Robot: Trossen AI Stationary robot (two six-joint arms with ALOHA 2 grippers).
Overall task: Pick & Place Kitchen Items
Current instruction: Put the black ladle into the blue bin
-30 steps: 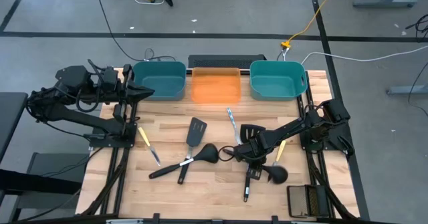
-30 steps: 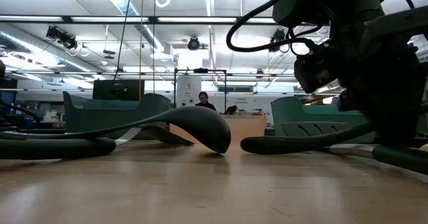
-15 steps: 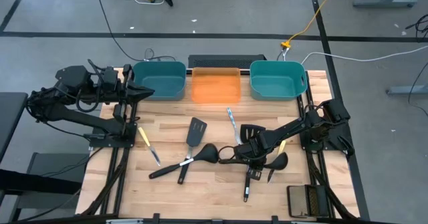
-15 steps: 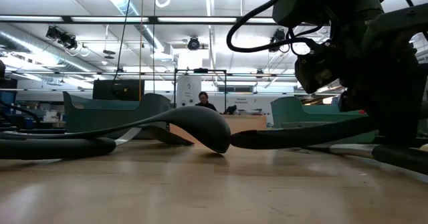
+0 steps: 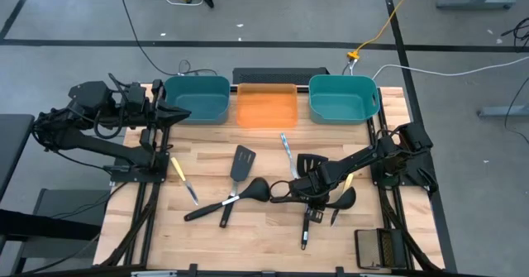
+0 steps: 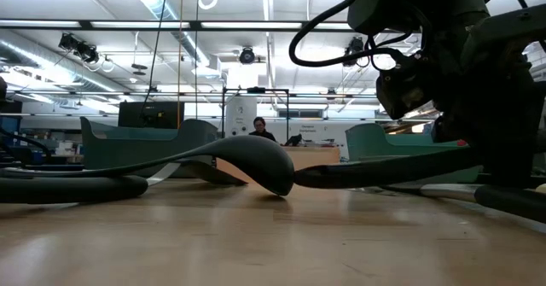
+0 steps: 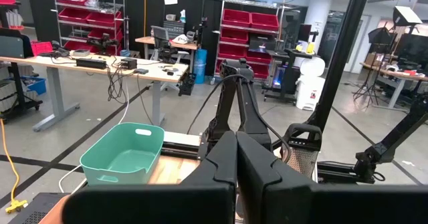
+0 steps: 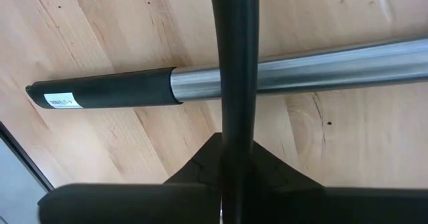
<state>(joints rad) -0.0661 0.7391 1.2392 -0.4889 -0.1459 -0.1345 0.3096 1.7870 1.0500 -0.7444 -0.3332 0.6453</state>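
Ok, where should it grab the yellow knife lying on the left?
Grab the knife by its yellow handle, not the silver blade. Come straight down from above: it lies flat on the table, with nothing touching it.

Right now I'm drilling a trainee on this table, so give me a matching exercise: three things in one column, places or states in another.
1. orange bin
2. right gripper
3. left yellow-handled knife

A. shut on a ladle
B. between the teal bins
C. lying on the wood by the left arm's base

Pairs: 1-B, 2-A, 3-C.
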